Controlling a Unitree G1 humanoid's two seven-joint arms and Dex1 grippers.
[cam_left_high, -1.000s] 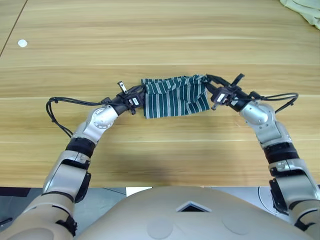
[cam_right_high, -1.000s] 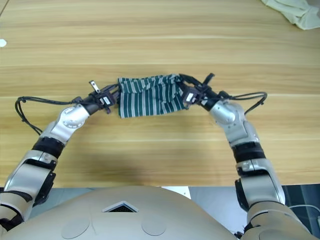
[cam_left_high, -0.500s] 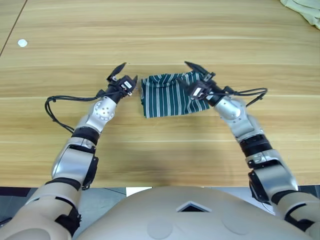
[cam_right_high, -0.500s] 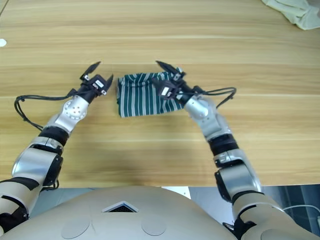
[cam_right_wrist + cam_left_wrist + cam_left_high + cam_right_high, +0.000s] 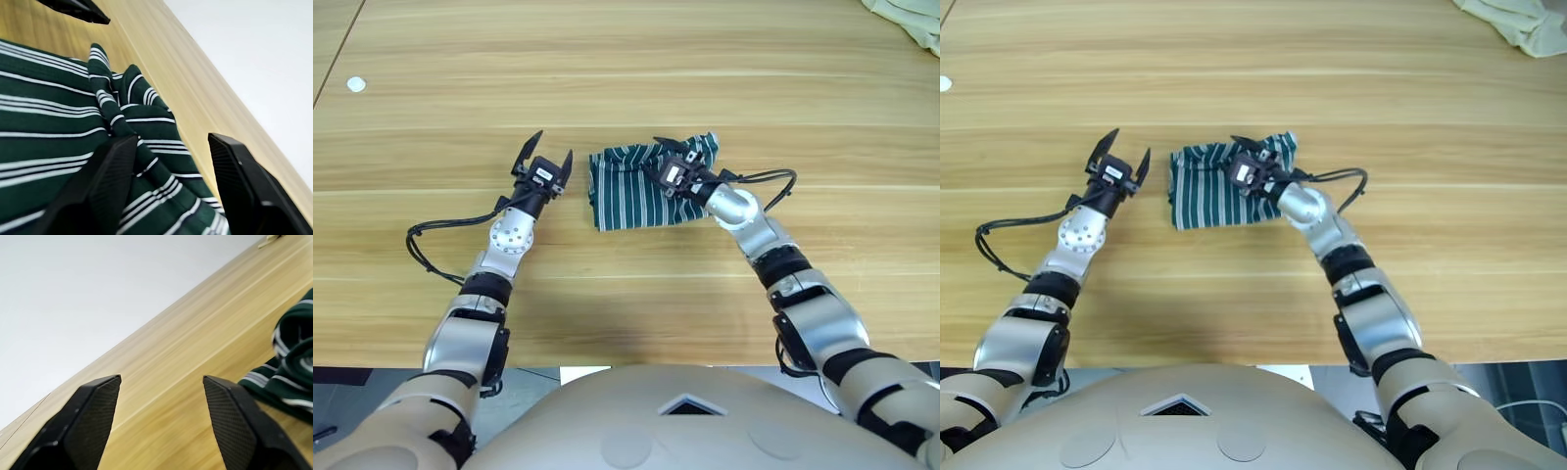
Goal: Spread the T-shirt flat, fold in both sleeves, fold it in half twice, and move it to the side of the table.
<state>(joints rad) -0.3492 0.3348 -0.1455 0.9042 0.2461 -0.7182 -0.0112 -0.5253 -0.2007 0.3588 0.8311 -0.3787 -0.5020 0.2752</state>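
The green T-shirt (image 5: 631, 194) with white stripes lies folded into a small bundle on the wooden table (image 5: 626, 78), its far right corner bunched up. My left gripper (image 5: 546, 155) stands open just left of the bundle, a small gap from its edge, with nothing between the fingers (image 5: 93, 416). My right gripper (image 5: 673, 153) is open above the bundle's far right part. In the right wrist view the striped cloth (image 5: 58, 127) lies under the left finger and between the two. A striped edge of the shirt (image 5: 293, 357) appears in the left wrist view.
A crumpled cream cloth (image 5: 911, 20) lies at the table's far right corner. A small white dot (image 5: 355, 85) sits at the far left. The table's near edge (image 5: 607, 364) runs close to me. Bare wood surrounds the bundle.
Both grippers have let go of the shirt's ends and opened. The left one drew back leftward off the bundle. The right arm swung left over the shirt, which settled on the table.
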